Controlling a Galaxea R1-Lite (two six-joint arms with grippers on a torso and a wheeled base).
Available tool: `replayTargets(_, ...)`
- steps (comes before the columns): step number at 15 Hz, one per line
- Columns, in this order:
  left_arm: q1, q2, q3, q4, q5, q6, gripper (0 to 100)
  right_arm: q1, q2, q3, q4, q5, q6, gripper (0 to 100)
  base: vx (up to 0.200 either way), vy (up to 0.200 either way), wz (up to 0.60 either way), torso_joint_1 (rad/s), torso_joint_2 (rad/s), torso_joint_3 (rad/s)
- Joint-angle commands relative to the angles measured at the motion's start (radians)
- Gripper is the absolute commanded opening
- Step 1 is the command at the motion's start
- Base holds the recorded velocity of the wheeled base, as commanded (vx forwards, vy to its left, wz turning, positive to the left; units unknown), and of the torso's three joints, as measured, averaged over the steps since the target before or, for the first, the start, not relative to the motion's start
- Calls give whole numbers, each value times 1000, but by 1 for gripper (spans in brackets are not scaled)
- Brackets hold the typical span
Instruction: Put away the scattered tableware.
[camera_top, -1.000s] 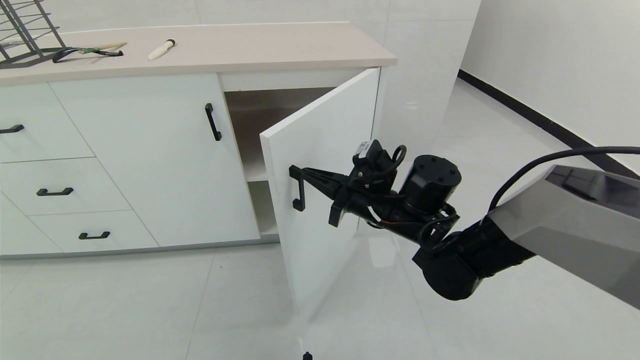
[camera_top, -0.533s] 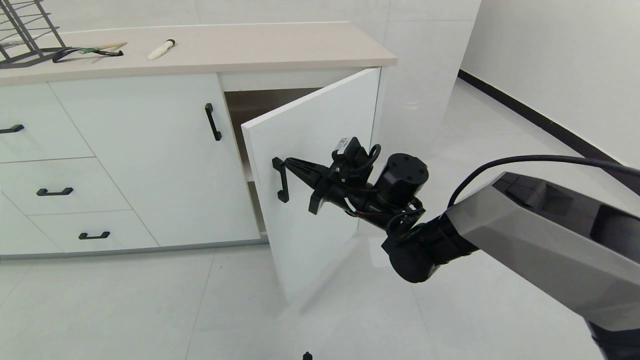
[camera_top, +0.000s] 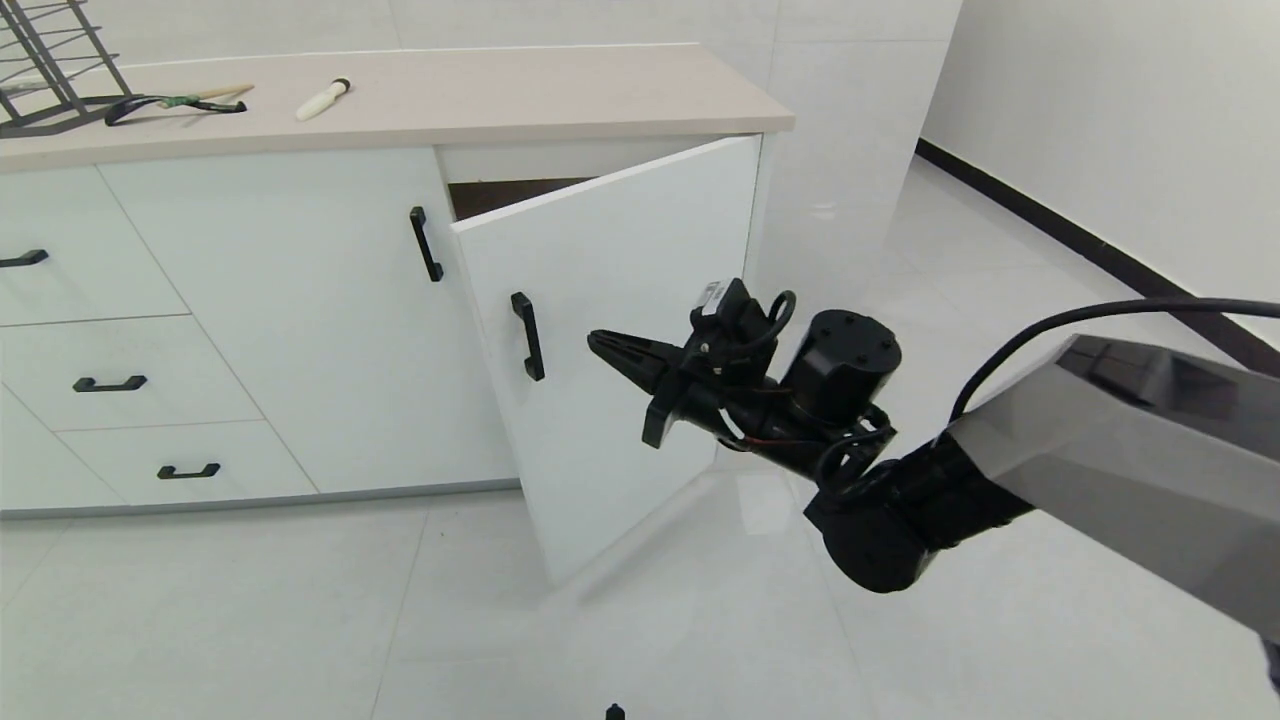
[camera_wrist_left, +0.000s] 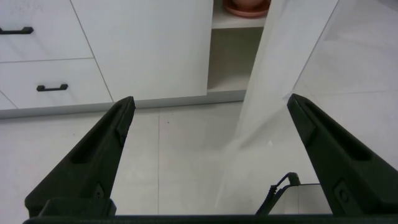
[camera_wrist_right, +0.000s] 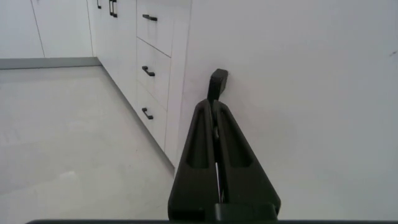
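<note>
My right gripper (camera_top: 600, 346) is shut with nothing in it, its tips a short way from the black handle (camera_top: 528, 336) of the white cabinet door (camera_top: 620, 260), which stands partly ajar. In the right wrist view the closed gripper (camera_wrist_right: 215, 107) points at that handle (camera_wrist_right: 217, 79). On the beige countertop (camera_top: 500, 95) lie a white-handled utensil (camera_top: 322, 99) and a black utensil with a wooden handle (camera_top: 175, 102). My left gripper (camera_wrist_left: 211, 102) is open and low above the floor, facing the cabinet; a reddish-brown dish (camera_wrist_left: 247, 7) sits on the shelf inside.
A black wire dish rack (camera_top: 45, 70) stands at the counter's far left. Drawers with black handles (camera_top: 110, 383) and a closed door with its handle (camera_top: 426, 244) fill the cabinet front. Open tiled floor (camera_top: 300, 600) lies before it; a white wall runs along the right.
The cabinet door has swung from wide open toward closed. My right gripper, earlier at the handle, is now off it and drawn back to the right.
</note>
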Motion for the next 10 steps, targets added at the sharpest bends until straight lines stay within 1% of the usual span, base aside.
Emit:
replayTargets(1,2,1,0,0,0,-1,100,-3,-231,236,-5,2,-3,0,0,0,0,0,0,0)
replayTargets(3,0,1,0,2,0,-1,100,-10,-410,413,-3,2,-6,0,0,0,0,0,0,0)
replayTargets(4,0,1,0,2,0,-1,100,-15,-504,482,-3,2,-6,0,0,200,0,2,2,7)
replayTargets(5,2,1,0,2,-1,-1,100,-21,-548,516,-3,2,-6,0,0,200,0,2,-2,2)
replayTargets(6,2,1,0,2,-1,-1,100,-59,-674,627,-3,2,-6,0,0,200,0,-2,-7,7)
replayTargets(7,2,1,0,2,-1,-1,100,-150,-818,759,-1,4,-10,0,200,200,0,2,-7,2)
replayTargets(9,2,1,0,2,-1,-1,100,-312,-1044,914,2,7,-22,0,200,200,0,10,7,-2)
replayTargets(10,2,1,0,2,-1,-1,100,-365,-1145,971,3,9,-22,0,200,200,0,-12,-2,22)
